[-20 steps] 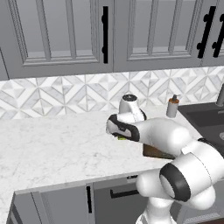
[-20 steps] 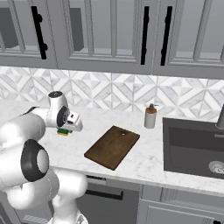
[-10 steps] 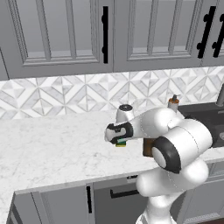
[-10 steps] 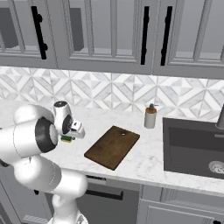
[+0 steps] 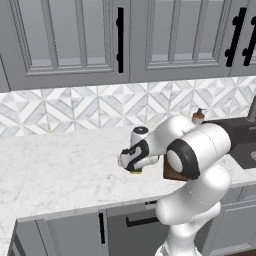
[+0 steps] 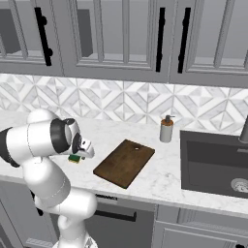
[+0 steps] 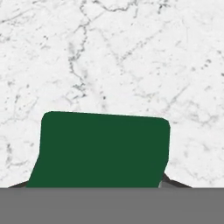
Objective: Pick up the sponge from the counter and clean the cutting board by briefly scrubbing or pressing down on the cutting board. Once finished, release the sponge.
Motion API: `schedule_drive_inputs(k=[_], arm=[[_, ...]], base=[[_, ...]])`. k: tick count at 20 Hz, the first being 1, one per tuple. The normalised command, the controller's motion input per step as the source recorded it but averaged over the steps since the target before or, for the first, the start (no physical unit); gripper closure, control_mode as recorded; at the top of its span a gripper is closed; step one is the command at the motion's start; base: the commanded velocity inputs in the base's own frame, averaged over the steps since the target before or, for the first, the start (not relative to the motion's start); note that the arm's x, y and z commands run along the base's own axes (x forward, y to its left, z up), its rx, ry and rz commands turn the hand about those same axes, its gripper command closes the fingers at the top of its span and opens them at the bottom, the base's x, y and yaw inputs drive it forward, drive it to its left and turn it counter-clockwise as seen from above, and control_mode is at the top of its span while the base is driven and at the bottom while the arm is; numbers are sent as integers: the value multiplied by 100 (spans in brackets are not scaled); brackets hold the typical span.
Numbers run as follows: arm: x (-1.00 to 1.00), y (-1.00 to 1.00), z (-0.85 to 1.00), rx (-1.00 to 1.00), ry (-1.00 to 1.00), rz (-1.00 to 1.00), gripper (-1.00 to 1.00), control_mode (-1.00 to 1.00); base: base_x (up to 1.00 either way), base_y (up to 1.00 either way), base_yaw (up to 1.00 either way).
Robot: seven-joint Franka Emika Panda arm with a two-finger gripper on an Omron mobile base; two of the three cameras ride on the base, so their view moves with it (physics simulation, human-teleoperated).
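The hand (image 5: 134,161) is placed low over the sponge (image 7: 101,149), whose green side faces up; whether it is gripped cannot be told. The sponge lies on the surface (image 5: 60,160), beside the cutting board (image 6: 124,162).

You see on the counter (image 6: 160,177): sponge (image 6: 74,158) left of cutting board (image 6: 124,162) | soap bottle (image 6: 166,129) behind board | sink (image 6: 215,164) right of board
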Motion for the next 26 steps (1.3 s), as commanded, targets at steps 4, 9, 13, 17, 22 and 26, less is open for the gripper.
schedule_drive_inputs(k=[4, 9, 13, 17, 22, 26], arm=[[0, 0, 2, 0, 0, 0, -100, -100], [-3, 1, 20, 0, -1, 0, -100, -100], [-9, 12, 11, 0, -8, 0, -100, -100], [-14, 12, -2, 0, -25, 0, -100, -100], [-4, 2, -5, 0, -41, 0, -100, -100], [19, -7, -2, 1, -23, 1, -100, -100]], base=[[0, 0, 0], [0, 0, 0], [0, 0, 0], [0, 0, 0], [0, 0, 0], [0, 0, 0]])
